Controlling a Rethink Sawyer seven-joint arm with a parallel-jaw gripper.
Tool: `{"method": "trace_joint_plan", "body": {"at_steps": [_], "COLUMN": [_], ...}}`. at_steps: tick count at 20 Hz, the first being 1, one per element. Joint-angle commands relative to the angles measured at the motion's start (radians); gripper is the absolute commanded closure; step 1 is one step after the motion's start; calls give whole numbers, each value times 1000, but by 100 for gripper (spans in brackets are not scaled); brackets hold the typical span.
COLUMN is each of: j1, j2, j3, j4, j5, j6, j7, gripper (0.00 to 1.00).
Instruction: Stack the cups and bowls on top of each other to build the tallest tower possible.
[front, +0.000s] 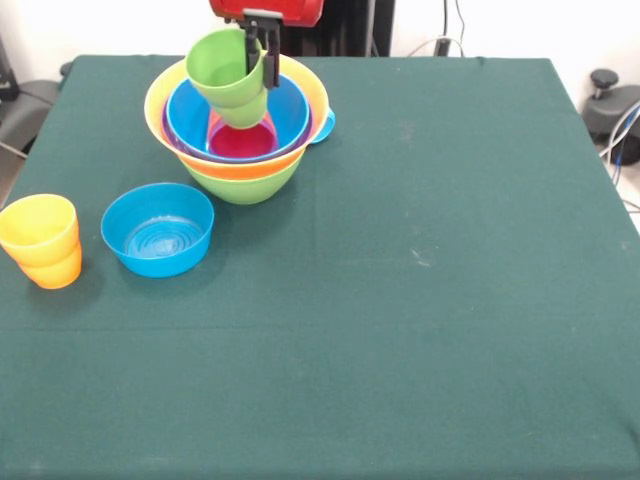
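Observation:
The tower stands at the back left: a lime green bowl at the base, an orange band above it, then the big yellow bowl, a purple rim inside it and a blue bowl with a magenta inside. A green cup hangs tilted over the blue bowl, its mouth facing left. My gripper is shut on the cup's right rim. A yellow cup sits at the left edge. The smaller blue bowl rests upright beside it.
A light blue piece peeks out behind the tower's right side. Green cloth covers the table. Cables and dark equipment lie beyond the right edge.

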Motion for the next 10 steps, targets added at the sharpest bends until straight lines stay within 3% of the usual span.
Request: {"method": "trace_joint_plan", "body": {"at_steps": [1,10], "j1": [33,33], "j2": [47,110], "j3": [50,71], "j4": [-99,-178], "j5": [34,39], "j6": [131,138], "j7": [74,53], "gripper": [100,100]}}
